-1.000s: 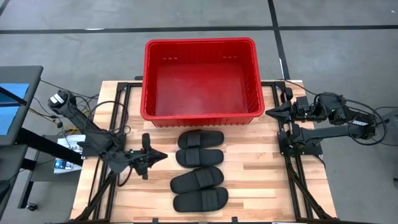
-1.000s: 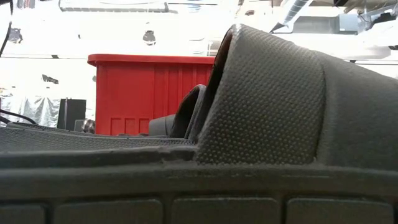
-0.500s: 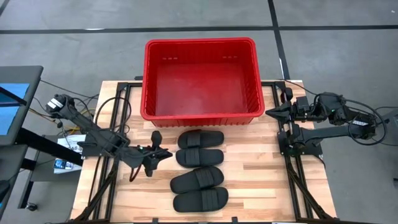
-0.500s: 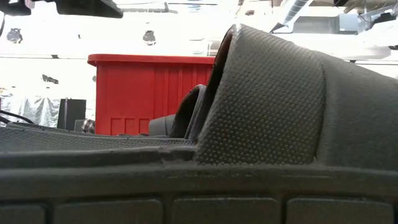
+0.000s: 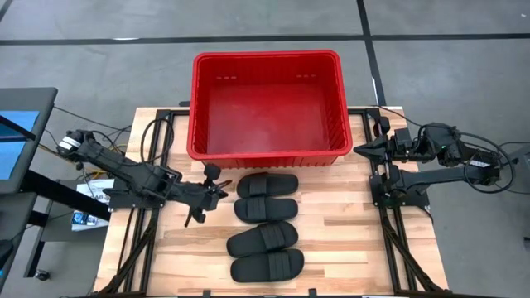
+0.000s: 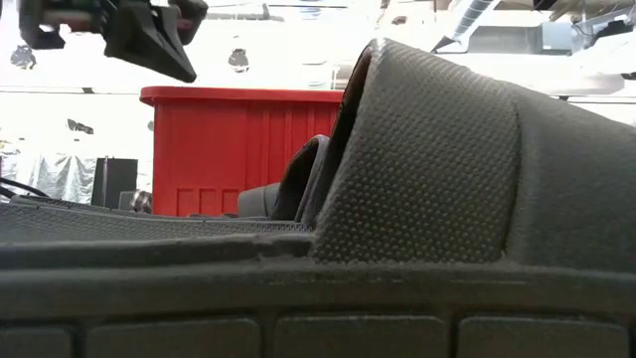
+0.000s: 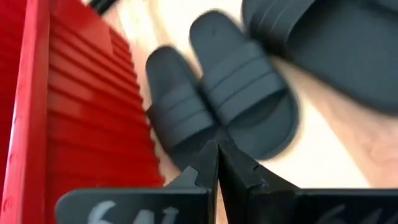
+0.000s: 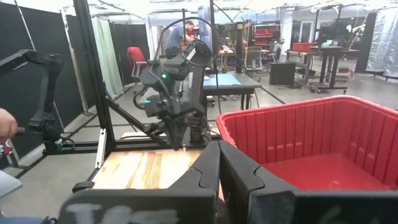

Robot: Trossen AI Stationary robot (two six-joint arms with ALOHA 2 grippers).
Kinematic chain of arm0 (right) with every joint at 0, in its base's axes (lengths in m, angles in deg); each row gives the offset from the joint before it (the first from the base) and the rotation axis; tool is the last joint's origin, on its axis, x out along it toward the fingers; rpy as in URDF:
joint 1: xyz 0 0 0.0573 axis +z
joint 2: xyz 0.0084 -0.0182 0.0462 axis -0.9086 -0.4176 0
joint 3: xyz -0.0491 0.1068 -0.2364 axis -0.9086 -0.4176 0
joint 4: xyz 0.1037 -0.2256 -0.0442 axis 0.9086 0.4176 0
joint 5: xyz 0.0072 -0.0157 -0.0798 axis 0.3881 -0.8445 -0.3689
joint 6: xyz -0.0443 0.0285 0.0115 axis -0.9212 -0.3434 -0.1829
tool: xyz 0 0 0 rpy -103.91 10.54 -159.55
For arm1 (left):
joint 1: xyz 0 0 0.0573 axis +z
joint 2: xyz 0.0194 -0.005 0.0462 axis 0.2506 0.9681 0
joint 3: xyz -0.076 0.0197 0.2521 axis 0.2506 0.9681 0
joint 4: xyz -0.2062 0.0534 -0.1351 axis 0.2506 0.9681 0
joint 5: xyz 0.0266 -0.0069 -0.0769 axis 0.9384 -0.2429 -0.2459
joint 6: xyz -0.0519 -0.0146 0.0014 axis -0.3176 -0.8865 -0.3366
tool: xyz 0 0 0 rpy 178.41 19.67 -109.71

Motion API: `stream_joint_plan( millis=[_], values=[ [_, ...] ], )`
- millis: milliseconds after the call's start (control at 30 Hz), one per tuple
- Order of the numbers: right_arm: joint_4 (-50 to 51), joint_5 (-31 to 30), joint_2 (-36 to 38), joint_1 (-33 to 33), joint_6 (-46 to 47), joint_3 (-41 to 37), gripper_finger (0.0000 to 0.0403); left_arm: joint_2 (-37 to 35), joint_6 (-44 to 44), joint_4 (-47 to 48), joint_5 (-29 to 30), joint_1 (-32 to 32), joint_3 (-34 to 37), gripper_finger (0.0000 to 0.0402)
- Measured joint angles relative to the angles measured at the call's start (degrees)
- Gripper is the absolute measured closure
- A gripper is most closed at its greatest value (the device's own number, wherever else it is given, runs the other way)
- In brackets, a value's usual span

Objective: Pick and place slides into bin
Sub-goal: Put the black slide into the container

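Several black slides lie soles down in a row on the wooden table (image 5: 348, 240); the farthest (image 5: 267, 185) lies just before the red bin (image 5: 267, 103), the nearest (image 5: 267, 266) by the front edge. My left gripper (image 5: 224, 191) hovers shut just left of the two far slides (image 7: 186, 109) (image 7: 242, 87), tipped downward and touching nothing. In the low view it shows at the top left (image 6: 179, 65), above the bin (image 6: 238, 139). My right gripper (image 5: 358, 149) waits shut and level at the bin's right side (image 8: 219, 149).
One slide (image 6: 447, 149) lies right before the low camera and blocks most of that view. Dark frame rails run along the table's left (image 5: 153, 165) and right (image 5: 385, 223) sides. Beyond the table, a person's hand (image 8: 5, 124) shows at the room's edge.
My left gripper has swung toward the table's far edge and a little right, closing on the two far slides, and has tipped its fingers downward. It stayed shut. In the low view it has come into sight at the top left. The slides and the bin have not moved.
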Motion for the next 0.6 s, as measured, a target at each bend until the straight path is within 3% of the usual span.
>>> stream_joint_plan(
  millis=[233, 600],
  values=[
    [0.0, 0.0, 0.0, 0.0, 0.0, 0.0, 0.0403, 5.9, 5.0, 0.9, -1.4, 4.3, 0.0, 0.0401],
    [0.0, 0.0, 0.0, 0.0, 0.0, 0.0, 0.0403, 19.0, 15.1, -1.2, 3.0, 5.5, 0.0, 0.0401]
  ],
)
